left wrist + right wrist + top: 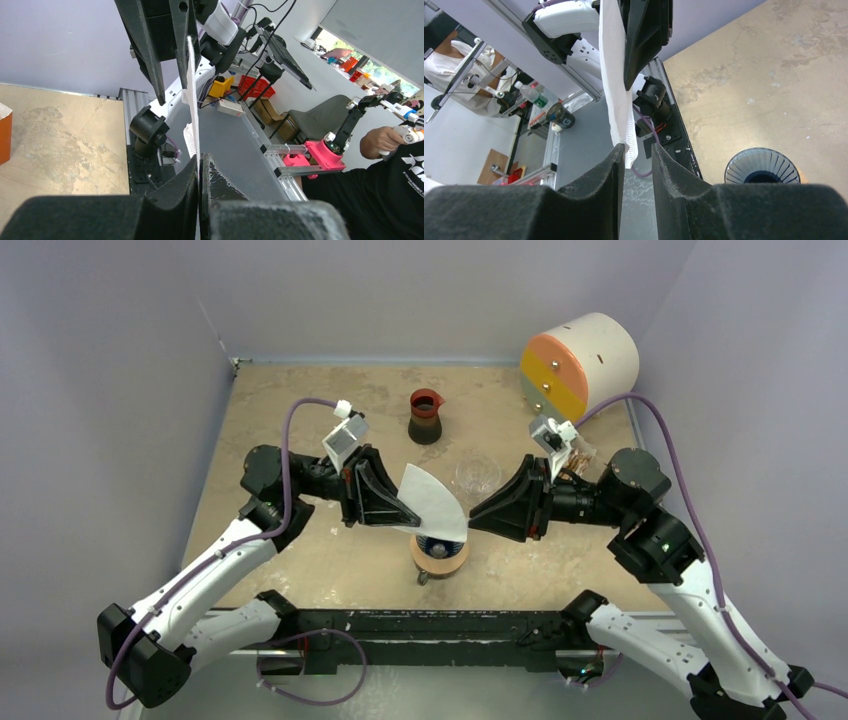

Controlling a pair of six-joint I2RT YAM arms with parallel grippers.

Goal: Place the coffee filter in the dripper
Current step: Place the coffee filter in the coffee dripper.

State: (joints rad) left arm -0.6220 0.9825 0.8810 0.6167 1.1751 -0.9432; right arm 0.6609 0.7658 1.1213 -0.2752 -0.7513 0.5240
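Hanging high above the dripper [437, 543] at mid-frame, the filter [432, 502] is clamped flat by the left gripper [412, 517], right gripper [472, 516] fingers apart around its edge; it should be spread open, then lowered centred.

The coffee filter [437, 502] is plain white. The dripper [764, 162] is deep blue with fine ribs inside. The worktop [300, 410] is mottled tan. The drum [590, 358] is cream, faced orange and yellow.
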